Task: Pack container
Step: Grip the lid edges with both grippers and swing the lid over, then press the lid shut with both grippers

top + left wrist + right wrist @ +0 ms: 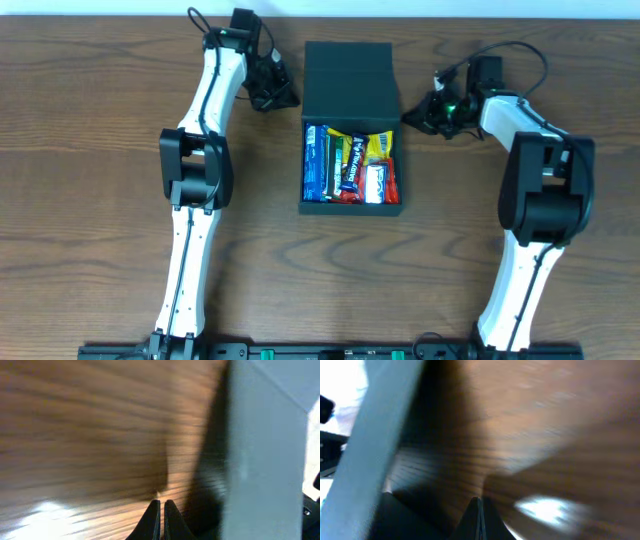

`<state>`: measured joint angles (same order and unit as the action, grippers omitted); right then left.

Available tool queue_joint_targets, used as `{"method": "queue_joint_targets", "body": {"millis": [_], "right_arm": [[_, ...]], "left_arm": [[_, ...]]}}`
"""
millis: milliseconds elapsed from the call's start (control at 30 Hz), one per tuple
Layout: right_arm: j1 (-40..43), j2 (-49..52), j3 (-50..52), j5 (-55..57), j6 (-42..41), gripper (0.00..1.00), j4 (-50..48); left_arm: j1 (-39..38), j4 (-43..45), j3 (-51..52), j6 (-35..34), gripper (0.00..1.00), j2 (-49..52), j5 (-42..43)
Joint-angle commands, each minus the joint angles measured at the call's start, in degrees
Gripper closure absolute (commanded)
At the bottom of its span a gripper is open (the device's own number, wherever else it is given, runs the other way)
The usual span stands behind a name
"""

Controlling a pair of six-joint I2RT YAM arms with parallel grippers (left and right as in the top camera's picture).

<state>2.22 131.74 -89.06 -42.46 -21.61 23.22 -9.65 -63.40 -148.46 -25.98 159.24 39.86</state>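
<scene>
There is one container [350,209], a dark square box with one flap lid [350,70], on one wooden table [90,150]. Inside it are roughly six or seven snack packets [350,165]. They overlap too much for an exact count, but there is one blue, at least one yellow and at least one red. There are two arms, a left arm [195,160] and a right arm [545,190]. There are two grippers, the left gripper [161,502] and the right gripper [477,500], with two fingers each.

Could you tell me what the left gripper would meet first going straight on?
Probably the table, just beside the container's lid; the left gripper seems aimed past it, though depth is unclear.
</scene>
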Motion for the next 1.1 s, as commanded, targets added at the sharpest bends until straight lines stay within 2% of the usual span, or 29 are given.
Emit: {"method": "queue_joint_targets", "body": {"millis": [0, 233, 533, 733, 1067], "right_arm": [[-2.10, 1.01, 0.26, -5.88, -0.90, 0.99, -2.91], [-3.58, 1.27, 0.26, -7.67, -0.87, 0.99, -7.82], [-1.01, 0.98, 0.17, -22.80, -2.03, 0.98, -23.43], [0.57, -0.26, 0.17, -26.60, -2.12, 0.98, -25.46], [1.14, -7.76, 0.17, -27.06, -1.40, 0.98, -25.35]], "left_arm": [[-1.05, 1.44, -0.28, -0.68, 0.94, 0.79, 3.76], [-2.12, 5.73, -0.28, 0.26, 0.94, 0.79, 7.61], [-0.33, 9.11, -0.31, 4.15, 0.94, 0.72, 15.54], [1.40, 13.62, -1.27, 5.11, 0.94, 0.46, 21.77], [2.12, 12.55, -8.22, 8.15, 0.94, -2.34, 21.27]]}}
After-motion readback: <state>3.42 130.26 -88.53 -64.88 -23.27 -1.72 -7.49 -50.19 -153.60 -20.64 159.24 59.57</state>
